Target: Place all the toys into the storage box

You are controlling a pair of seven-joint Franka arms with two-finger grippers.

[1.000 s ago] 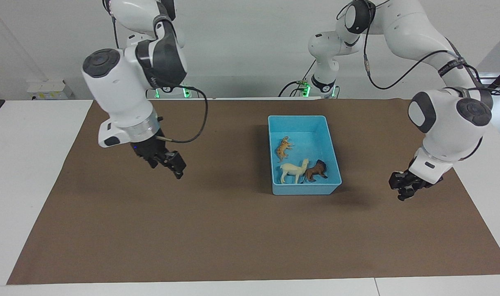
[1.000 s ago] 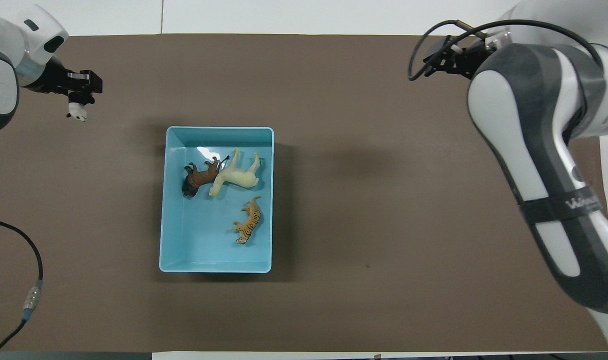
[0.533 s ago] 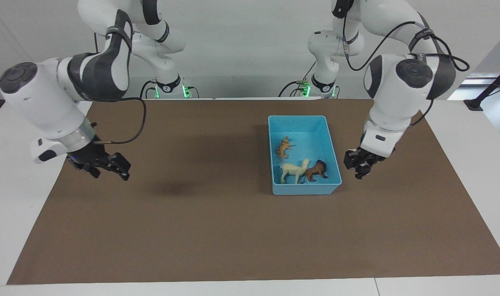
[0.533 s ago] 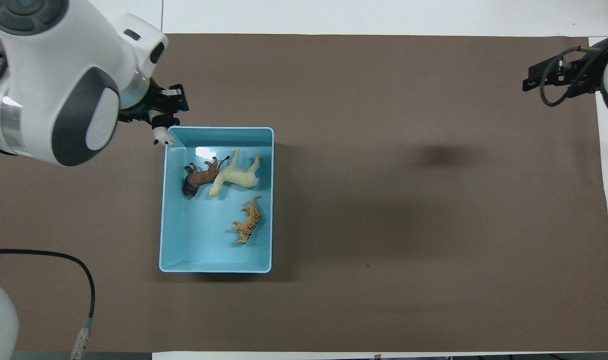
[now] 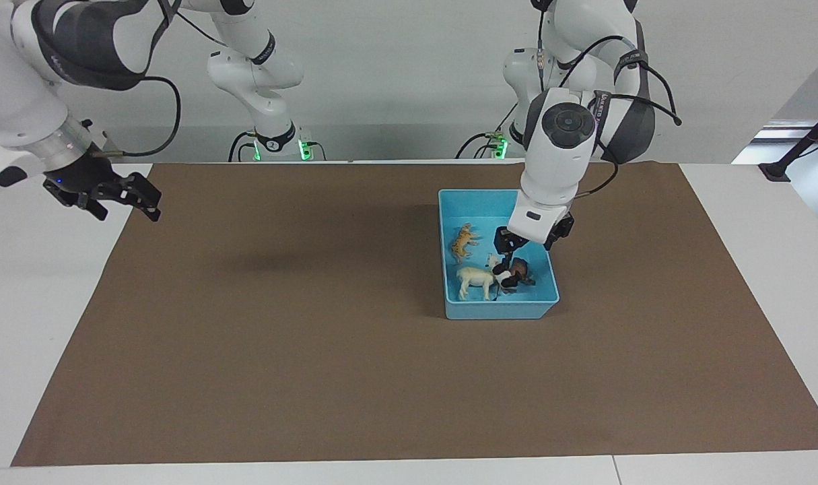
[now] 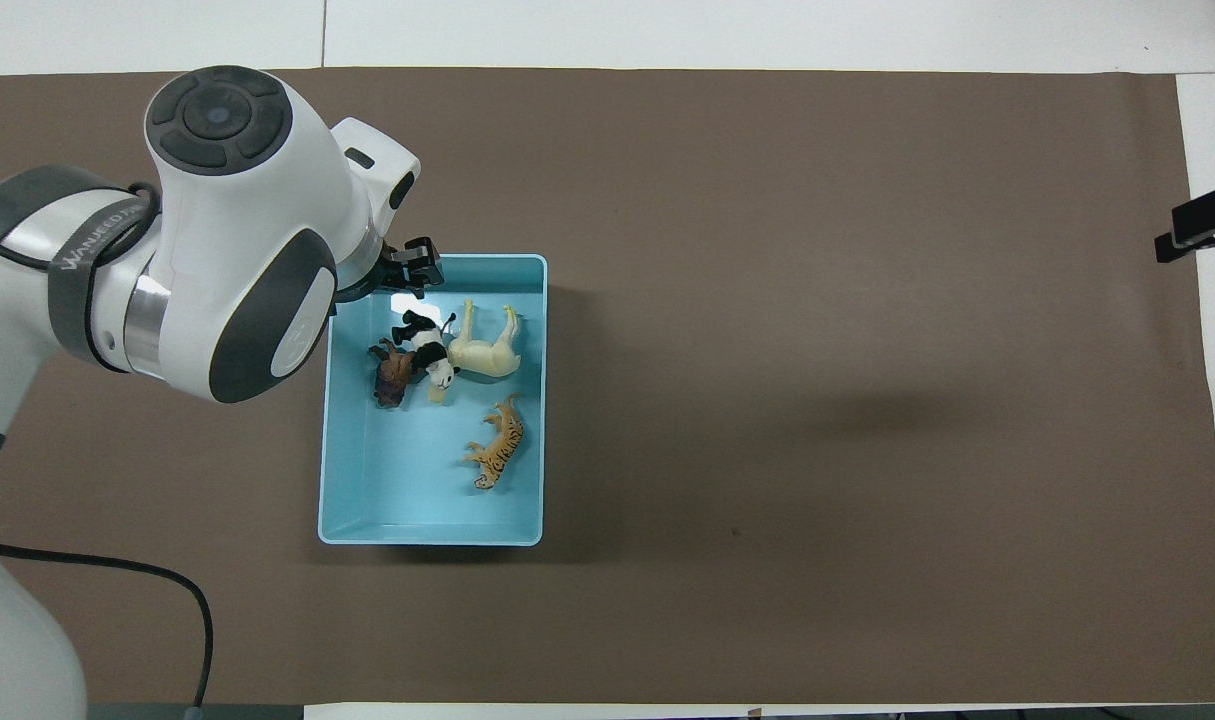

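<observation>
Toys lie jumbled in light-blue storage box.

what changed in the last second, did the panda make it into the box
Yes. The left gripper carried the panda from over the mat to over the storage box and let it go; it now lies in the box on the brown animal, beside the cream horse. The right gripper drew back toward its end of the table. The tiger, horse and box stayed put.

A plain pale wall stood at the robots' end of the room. A brown mat covered most of the white table.
</observation>
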